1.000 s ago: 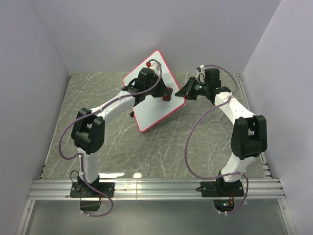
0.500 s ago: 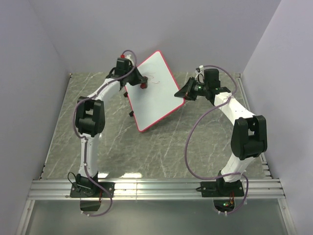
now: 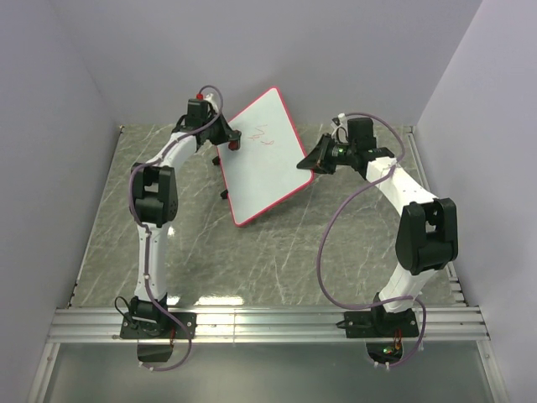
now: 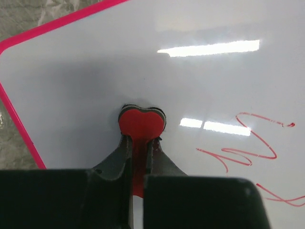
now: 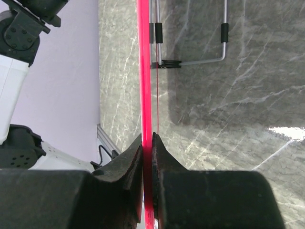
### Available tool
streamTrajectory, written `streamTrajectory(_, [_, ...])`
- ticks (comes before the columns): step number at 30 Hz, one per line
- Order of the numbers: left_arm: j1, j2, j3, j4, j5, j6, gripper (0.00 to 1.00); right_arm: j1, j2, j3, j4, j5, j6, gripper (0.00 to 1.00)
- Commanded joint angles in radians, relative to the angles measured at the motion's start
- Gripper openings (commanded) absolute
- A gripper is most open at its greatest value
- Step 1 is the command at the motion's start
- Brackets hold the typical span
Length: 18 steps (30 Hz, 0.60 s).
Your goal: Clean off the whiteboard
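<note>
The whiteboard (image 3: 264, 155) is white with a red rim and stands tilted on wire legs at the back middle of the table. Red scribbles (image 3: 263, 134) mark its upper part; they also show in the left wrist view (image 4: 248, 148). My left gripper (image 3: 228, 141) is shut on a small red-and-black eraser (image 4: 141, 121), pressed on the board near its upper left edge, left of the scribbles. My right gripper (image 3: 316, 161) is shut on the board's right edge; the red rim (image 5: 144, 71) runs edge-on between my fingers.
The board's wire stand (image 5: 190, 45) with black feet rests on the grey marble table (image 3: 277, 252). Lilac walls close the left, back and right sides. An aluminium rail (image 3: 268, 323) runs along the near edge by the arm bases.
My left gripper has swept the eraser from the board's middle up and left to its left edge. Red scribbles now show uncovered. The right arm and board have stayed put.
</note>
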State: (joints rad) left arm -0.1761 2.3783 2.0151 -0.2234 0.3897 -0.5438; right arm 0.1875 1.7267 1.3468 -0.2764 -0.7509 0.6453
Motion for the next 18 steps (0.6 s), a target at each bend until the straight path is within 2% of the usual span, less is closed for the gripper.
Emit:
streamTrajectory(1, [-0.108, -0.013, 0.037, -0.195, 0.135, 0.088, 0.00, 0.004, 0.022, 0.041, -0.041, 0.007, 0.005, 0.00])
streamTrajectory(3, [-0.157, -0.066, 0.027, -0.229, 0.135, 0.114, 0.00, 0.004, 0.025, 0.038, -0.027, 0.001, 0.014, 0.00])
streamTrajectory(4, [-0.174, -0.092, -0.030, -0.231, 0.133, 0.117, 0.00, 0.006, 0.025, 0.038, -0.020, 0.001, 0.025, 0.00])
streamTrajectory(10, [-0.278, -0.270, -0.294, -0.048, 0.178, -0.003, 0.00, 0.021, 0.036, 0.043, 0.003, -0.008, 0.039, 0.00])
streamTrajectory(12, [-0.310, -0.265, -0.282, -0.037, 0.181, -0.021, 0.00, 0.027, 0.037, 0.038, 0.013, -0.010, 0.039, 0.00])
streamTrajectory(16, [-0.330, -0.206, -0.104, -0.085, 0.181, -0.036, 0.00, 0.040, 0.037, 0.038, 0.009, -0.008, 0.031, 0.00])
streamTrajectory(18, [-0.321, -0.154, -0.029, -0.128, 0.123, -0.021, 0.00, 0.044, 0.033, 0.041, 0.003, -0.004, 0.028, 0.00])
